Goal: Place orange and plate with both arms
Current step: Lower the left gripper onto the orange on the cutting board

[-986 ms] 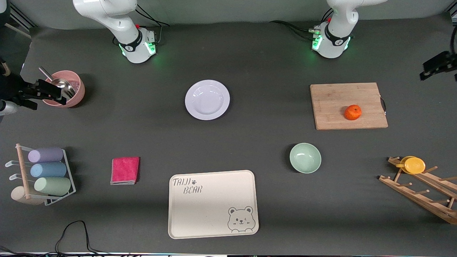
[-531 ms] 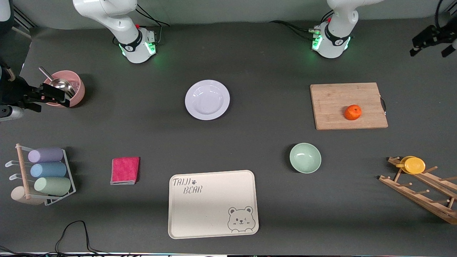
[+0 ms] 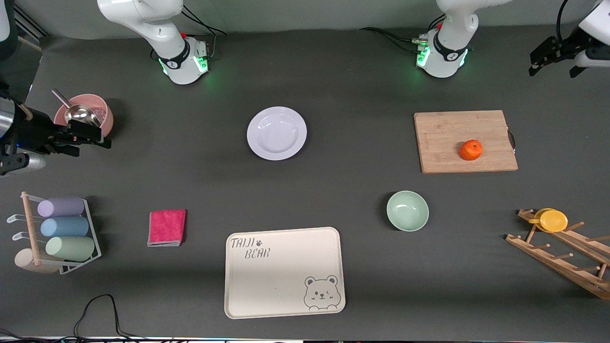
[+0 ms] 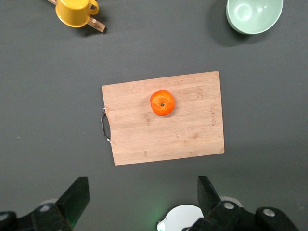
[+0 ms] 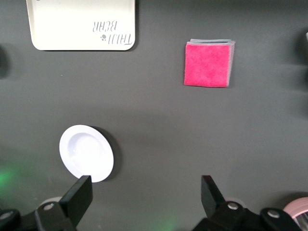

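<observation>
Front view, clock read with twelve toward the arms' bases. The round shallow white plate [image 3: 276, 133] lies on the dark grey table [image 3: 352, 95] at twelve o'clock of the cream rectangular tray [image 3: 281, 281], which reads "TAIJI BEAR" and bears a winking bear face. At three o'clock of the plate, with bare table between, the pale wooden cutting board [image 3: 443, 138] carries the small bright orange [image 3: 471, 149] near its metal handle. A pale green bowl [image 3: 407, 211] sits at seven o'clock of the board. At nine o'clock of the plate a round pink pot [image 3: 106, 121] holds what looks like a steel ladle [image 3: 81, 113]. The white wire rack [image 3: 93, 238] holds four pastel tumblers [image 3: 61, 206] lying down. A slanted wooden peg rack [image 3: 562, 267] carries a yellow cup [image 3: 553, 220]. The right tool [image 3: 90, 138] hangs beside the pink pot; the left tool [image 3: 554, 66] hangs over the table edge at one o'clock of the board.

Left wrist view: the left tool [image 4: 142, 192] is spread wide, holding nothing, above the board and orange.

Right wrist view: the right tool [image 5: 144, 190] is spread wide, holding nothing, beside the plate; a folded pink cloth [image 5: 209, 63] is well apart from it.
</observation>
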